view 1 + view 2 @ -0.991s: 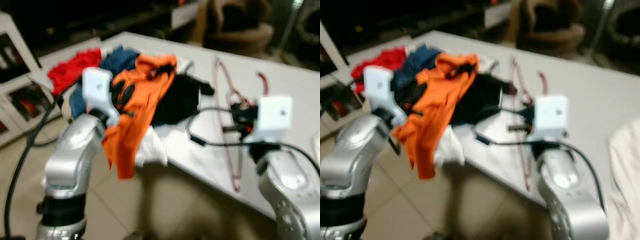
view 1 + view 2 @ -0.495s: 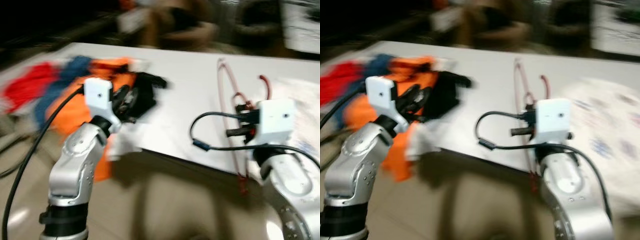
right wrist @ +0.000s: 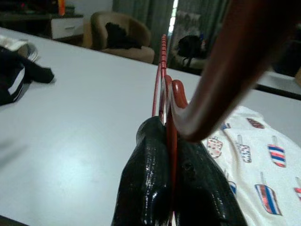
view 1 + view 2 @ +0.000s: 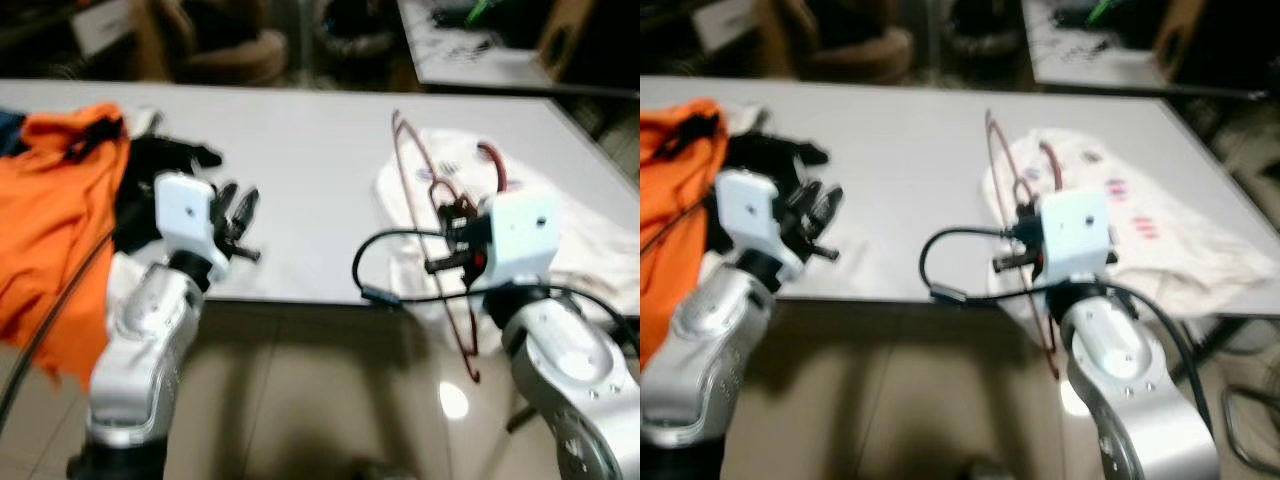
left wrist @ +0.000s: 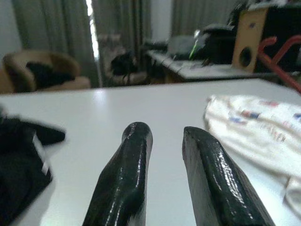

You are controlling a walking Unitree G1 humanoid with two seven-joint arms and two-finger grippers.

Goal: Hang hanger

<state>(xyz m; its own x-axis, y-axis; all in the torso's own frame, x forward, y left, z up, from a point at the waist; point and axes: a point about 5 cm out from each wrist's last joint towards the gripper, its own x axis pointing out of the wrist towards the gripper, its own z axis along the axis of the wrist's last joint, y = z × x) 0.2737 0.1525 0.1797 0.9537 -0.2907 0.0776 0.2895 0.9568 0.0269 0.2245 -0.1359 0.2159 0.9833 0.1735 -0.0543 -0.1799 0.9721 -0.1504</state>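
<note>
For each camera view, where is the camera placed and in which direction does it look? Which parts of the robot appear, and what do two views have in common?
Left eye and right eye views: on the head, looking forward and down at the white table; both silver arms show.
Left wrist view: on the left wrist, looking along the open left gripper across the table to the white garment.
Right wrist view: on the right wrist, looking along the right gripper, shut on the red hanger.
Shared: the wrist views both show the white garment and black cloth.
</note>
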